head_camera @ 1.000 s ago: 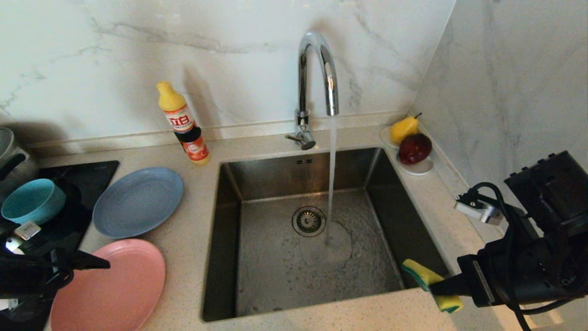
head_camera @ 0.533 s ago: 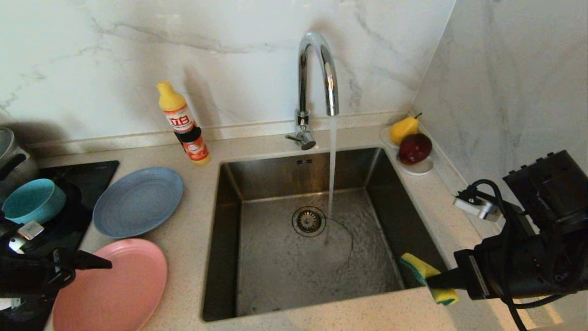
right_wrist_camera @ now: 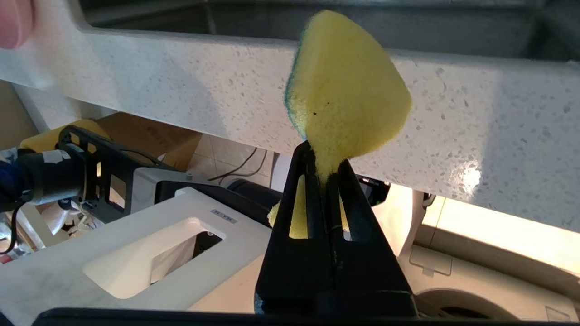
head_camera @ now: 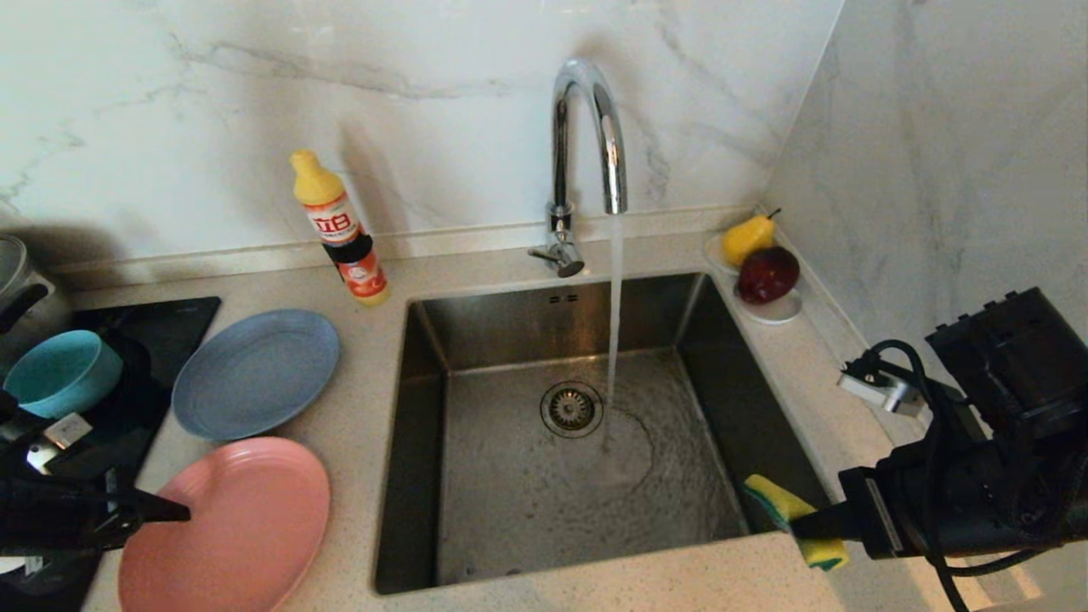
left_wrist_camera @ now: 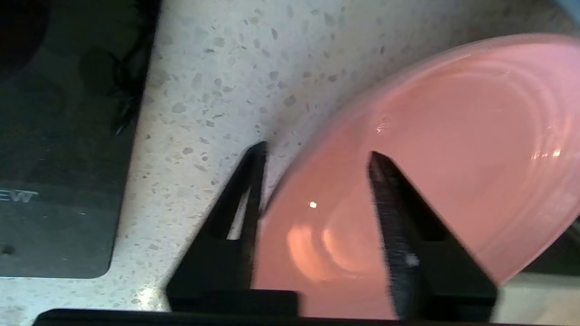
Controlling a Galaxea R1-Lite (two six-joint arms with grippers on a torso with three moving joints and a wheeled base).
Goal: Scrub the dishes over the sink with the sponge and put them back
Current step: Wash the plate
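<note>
Left gripper (left_wrist_camera: 312, 158) straddles the rim of the pink plate (head_camera: 234, 527) at the worktop's front left corner, jaws part-open. Right gripper (right_wrist_camera: 324, 165) pinches the crumpled sponge (right_wrist_camera: 346, 93) tight at the sink's (head_camera: 408, 459) front right corner; faucet (head_camera: 586, 136) running.

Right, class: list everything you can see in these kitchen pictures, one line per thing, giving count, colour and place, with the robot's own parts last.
sink: one, steel, centre of counter.
faucet: one, chrome, behind sink, water running.
pink plate: one, pink, counter left of sink, rim between left fingers.
grey-blue plate: one, behind pink plate.
teal bowl: one, far left on black cooktop.
bottle: one, yellow-orange, by wall.
white dish: one, right corner, holding yellow pear and red apple.
sponge: one, yellow-green, over sink's right front corner.
left gripper: black, astride plate rim.
right gripper: black, pinching sponge.
</note>
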